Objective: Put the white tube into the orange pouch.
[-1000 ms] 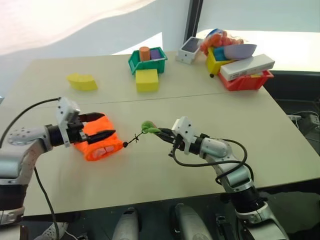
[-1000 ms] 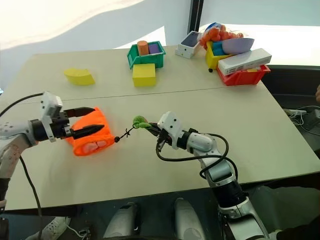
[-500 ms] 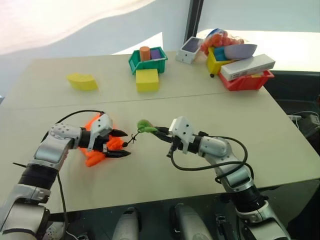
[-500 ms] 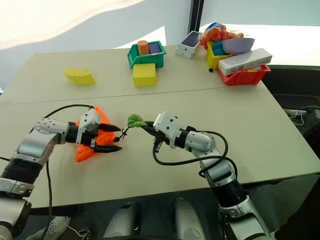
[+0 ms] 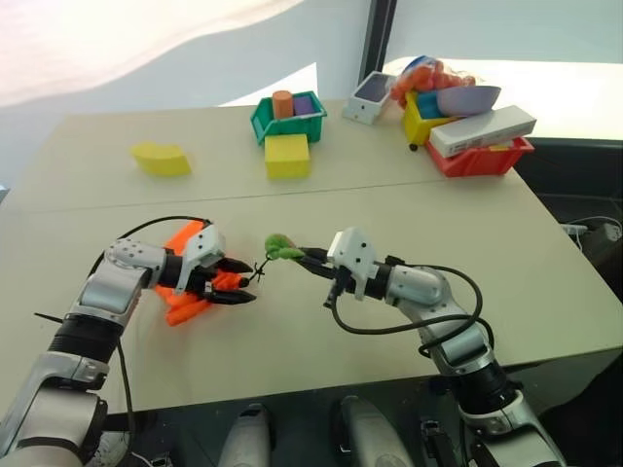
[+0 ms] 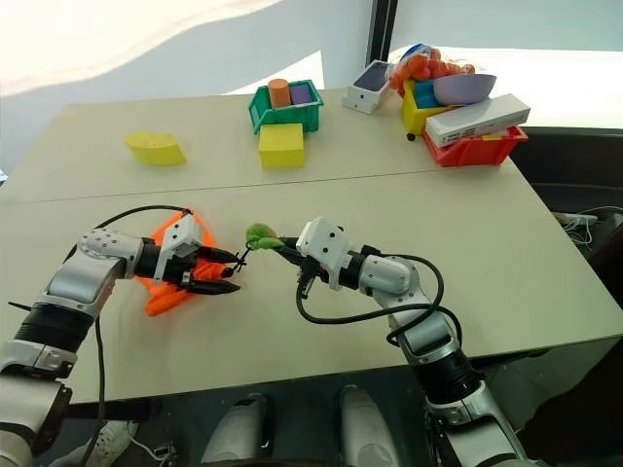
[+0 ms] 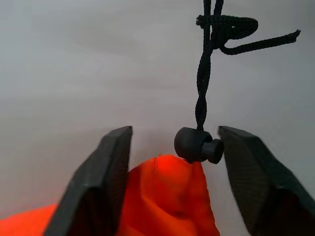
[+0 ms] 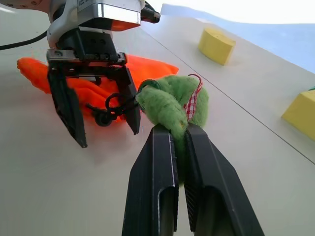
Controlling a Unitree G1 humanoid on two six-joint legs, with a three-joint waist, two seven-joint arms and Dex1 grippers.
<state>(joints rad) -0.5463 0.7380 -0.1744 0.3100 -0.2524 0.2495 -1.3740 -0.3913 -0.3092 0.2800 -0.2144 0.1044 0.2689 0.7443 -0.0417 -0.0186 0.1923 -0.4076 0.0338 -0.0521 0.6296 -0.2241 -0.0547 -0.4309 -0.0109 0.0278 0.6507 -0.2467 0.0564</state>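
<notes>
The right gripper (image 8: pixel 178 147) is clamped on the green tassel (image 8: pixel 173 104), holding it well above the table (image 5: pixel 321 360) at the end of the thin black drawstring (image 7: pixel 206 64). The drawstring runs from the tassel to a black cord stopper (image 7: pixel 196 146) at the mouth of the orange pouch (image 5: pixel 185 282).

The left gripper (image 5: pixel 237 282) sits at that mouth, its 2 fingers partly apart and straddling the bunched orange fabric. In the left wrist view the stopper lies between the fingers (image 7: pixel 101 177), close against 1 of them, but I cannot tell whether the fingers press the fabric or merely flank it. The pouch lies crumpled on the table under and behind this gripper. The white tube cannot be made out in any view.

Past a seam in the tabletop, a yellow rounded block (image 5: pixel 161 159) lies toward the left and a yellow square block (image 5: pixel 286 156) sits just in front of a green bin (image 5: pixel 287 116). That bin holds an orange cylinder (image 5: pixel 281 102) and a purple piece. Farther right stand a small white box (image 5: pixel 371 96), a yellow bin (image 5: pixel 419 121), and a red bin (image 5: pixel 477 156) with a long white box (image 5: pixel 482 129) lying across it.
</notes>
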